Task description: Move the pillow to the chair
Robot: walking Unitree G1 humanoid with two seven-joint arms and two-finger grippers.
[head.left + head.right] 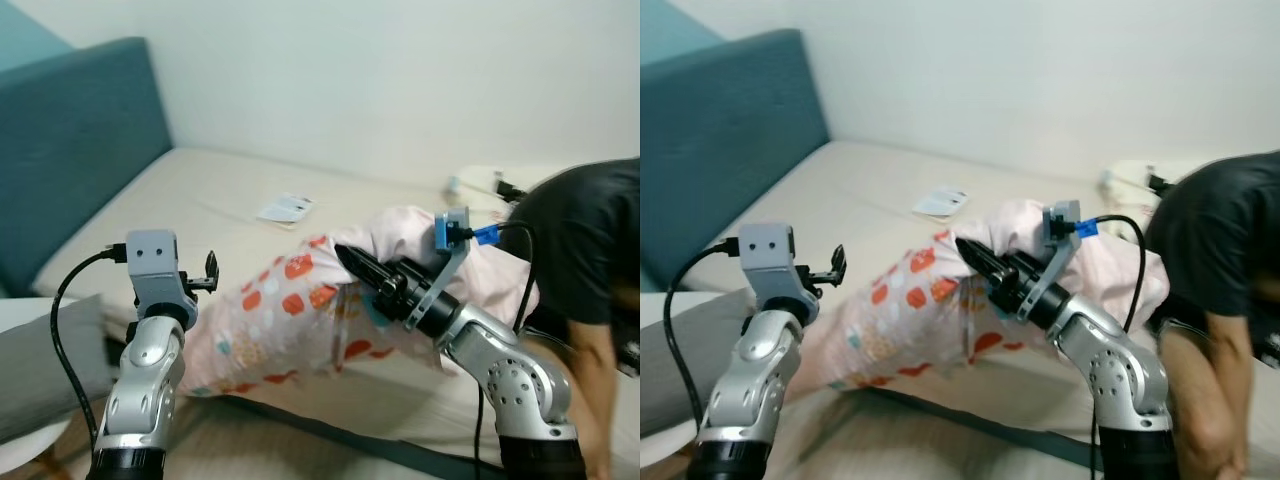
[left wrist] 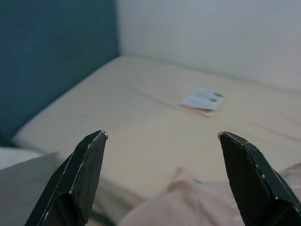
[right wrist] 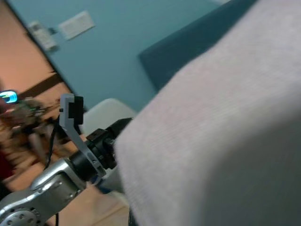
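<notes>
Two hands are up: your right hand (image 1: 345, 256) holds the soft, light pillow (image 1: 290, 320) up in the air, and your left hand (image 2: 162, 136) is wide, so pinch a thick corner.

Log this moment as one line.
left gripper: open, above pillow end | right gripper: holding pillow | pillow held up off bed
</notes>
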